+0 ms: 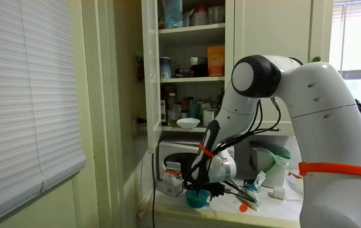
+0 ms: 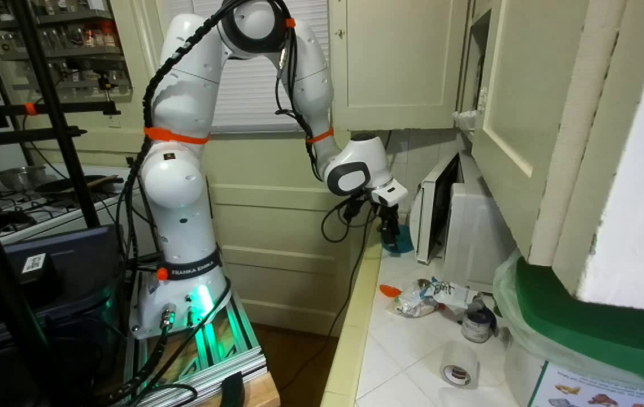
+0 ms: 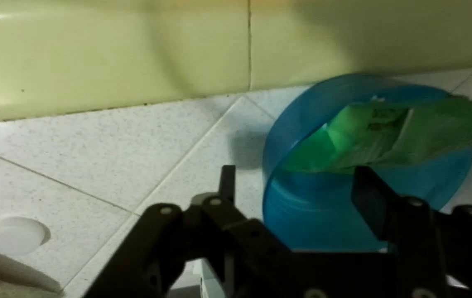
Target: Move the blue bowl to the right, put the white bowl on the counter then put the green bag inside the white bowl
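Observation:
The blue bowl (image 3: 327, 215) stands upright on the pale tiled counter (image 3: 116, 157), close to its yellow edge. The green bag (image 3: 385, 136) lies in the blue bowl, one end sticking out over the rim. My gripper (image 3: 294, 169) is open and straddles the bowl's wall: in the wrist view one finger is outside, the other over the bowl's inside beside the bag. A gap shows between fingers and wall. In an exterior view the white bowl (image 1: 188, 123), with fluted sides, sits on the lowest cupboard shelf; its edge also shows in an exterior view (image 2: 465, 120).
A microwave (image 2: 471, 220) with its door ajar stands behind the bowl, a white-and-orange bag (image 1: 172, 182) beside it. An orange scoop (image 2: 390, 290), crumpled packets (image 2: 415, 302), a tape roll (image 2: 459, 367) and a green-lidded bin (image 2: 593, 316) occupy the counter. The cupboard door (image 1: 152, 76) hangs open.

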You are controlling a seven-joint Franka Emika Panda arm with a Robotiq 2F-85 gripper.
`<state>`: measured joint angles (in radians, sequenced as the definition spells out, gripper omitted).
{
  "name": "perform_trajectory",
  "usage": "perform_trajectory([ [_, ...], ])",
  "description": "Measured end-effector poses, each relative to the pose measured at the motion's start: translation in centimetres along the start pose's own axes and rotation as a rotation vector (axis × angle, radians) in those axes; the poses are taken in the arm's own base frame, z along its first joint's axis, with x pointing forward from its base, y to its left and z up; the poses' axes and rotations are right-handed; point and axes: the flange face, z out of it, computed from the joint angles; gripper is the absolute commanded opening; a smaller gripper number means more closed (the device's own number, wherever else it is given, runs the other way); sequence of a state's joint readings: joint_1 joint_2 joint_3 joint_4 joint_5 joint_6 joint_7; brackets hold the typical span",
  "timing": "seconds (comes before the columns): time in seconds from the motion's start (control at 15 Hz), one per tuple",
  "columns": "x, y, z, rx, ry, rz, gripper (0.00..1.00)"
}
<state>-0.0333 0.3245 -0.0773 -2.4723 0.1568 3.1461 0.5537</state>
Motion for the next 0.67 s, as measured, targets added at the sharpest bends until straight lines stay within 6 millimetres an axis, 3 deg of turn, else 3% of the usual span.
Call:
perform_trajectory([
  [0.33, -0.4, 0.8, 0.2, -0.002, -0.014, 0.017, 0.05],
  [0.4, -0.6, 1.0, 0.2, -0.003, -0.02, 0.015, 0.0],
  [0.67, -0.9, 1.9, 0.3, 0.006, -0.041, 0.032, 0.0],
])
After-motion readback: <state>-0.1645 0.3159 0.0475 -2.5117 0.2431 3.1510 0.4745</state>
